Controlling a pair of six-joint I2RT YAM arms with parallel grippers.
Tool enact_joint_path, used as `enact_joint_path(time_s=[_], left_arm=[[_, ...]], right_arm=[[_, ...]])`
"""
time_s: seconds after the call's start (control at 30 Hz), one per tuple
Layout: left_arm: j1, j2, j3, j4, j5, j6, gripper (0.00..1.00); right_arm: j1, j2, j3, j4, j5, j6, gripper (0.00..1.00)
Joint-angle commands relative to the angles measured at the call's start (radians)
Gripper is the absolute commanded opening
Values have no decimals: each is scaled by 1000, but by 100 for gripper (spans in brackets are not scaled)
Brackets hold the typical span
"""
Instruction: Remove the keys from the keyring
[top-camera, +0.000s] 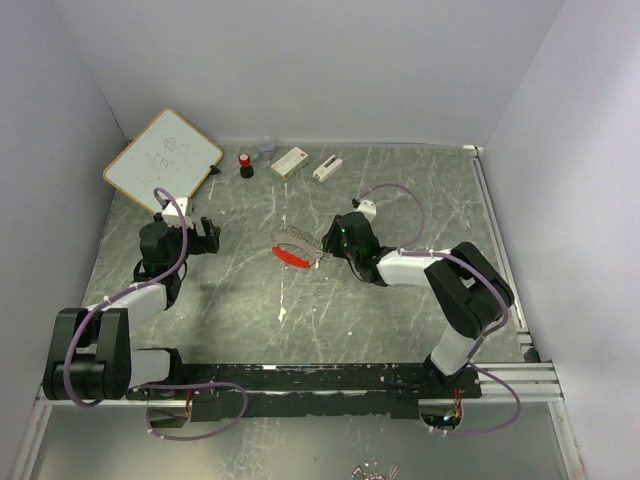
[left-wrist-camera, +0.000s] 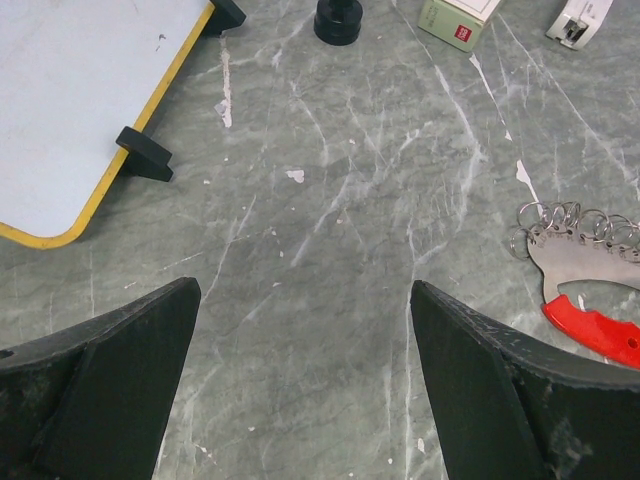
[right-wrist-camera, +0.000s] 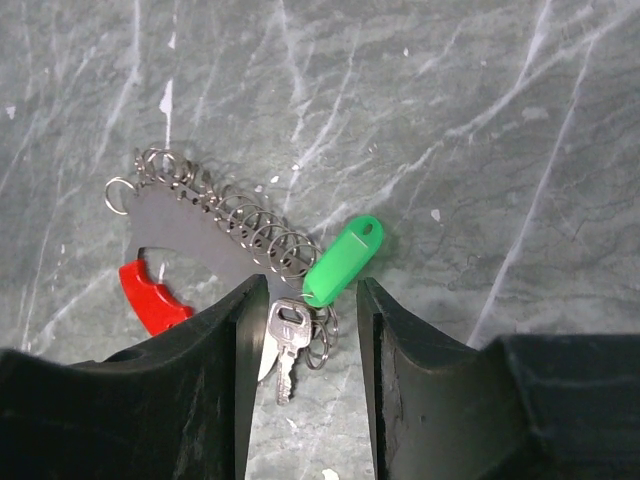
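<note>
Table (top-camera: 400, 190), grey and veined, carries a whiteboard (top-camera: 162, 160) at its far left; the scrawl on it is too faint to read. The left gripper (left-wrist-camera: 303, 290) hangs near the board, jaws spread wide, empty. The right gripper (right-wrist-camera: 310, 300), jaws partly apart, straddles one end of the keyring (right-wrist-camera: 200, 225) mid-table, seemingly touching nothing. The green key (right-wrist-camera: 345, 260) tag lies just beyond its fingertips, the red handle (right-wrist-camera: 150, 295) at the ring's other end.
</note>
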Motion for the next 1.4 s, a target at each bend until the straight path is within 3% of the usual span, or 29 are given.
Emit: enact_joint_path(time_s=[0.0,0.93,1.1,1.27,1.37], left_arm=[[-6,7,33,-4,32,1,98],[-6,25,41,-6,42,2,98],[-7,35,46,-6,44,5,98],[-7,38,47,-6,41,5,98],[-7,41,49,-6,42,5,98]], right_arm=[[1,30,2,5,29,53,41],[-13,167,90,14,5,60,37],[-16,170,96,-27,22,52,9],[-16,165,93,-38,6,31,0],[-16,141,83,-23,-13,-8,0]])
